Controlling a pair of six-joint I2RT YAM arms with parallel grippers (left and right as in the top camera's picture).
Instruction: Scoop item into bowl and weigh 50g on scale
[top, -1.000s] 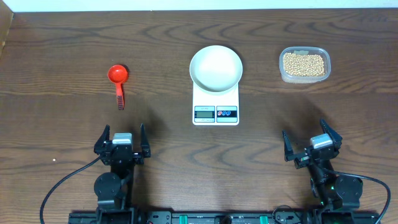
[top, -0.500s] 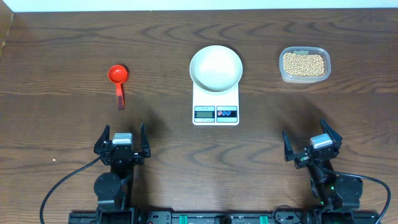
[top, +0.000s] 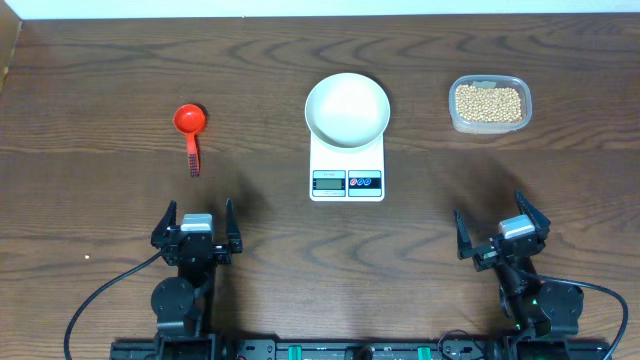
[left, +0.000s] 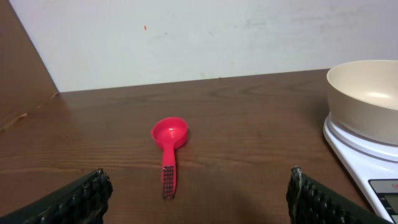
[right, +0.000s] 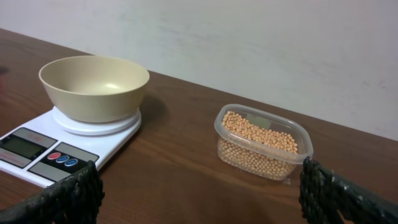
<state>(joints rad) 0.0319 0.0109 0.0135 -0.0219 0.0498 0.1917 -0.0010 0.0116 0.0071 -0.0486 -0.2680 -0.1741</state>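
Red scoop (top: 189, 121) on wood table (top: 90, 70), L; clear tub (top: 452, 118) R.

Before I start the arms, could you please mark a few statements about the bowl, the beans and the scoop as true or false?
1. The bowl sits on the scale. True.
2. The beans are in the bowl. False: the bowl is empty; the beans fill the clear tub.
3. The red scoop lies on the table, on the left arm's side of the scale. True.
4. The left gripper is shut on the scoop. False: it is open, empty and apart from the scoop.
5. The right gripper is open. True.
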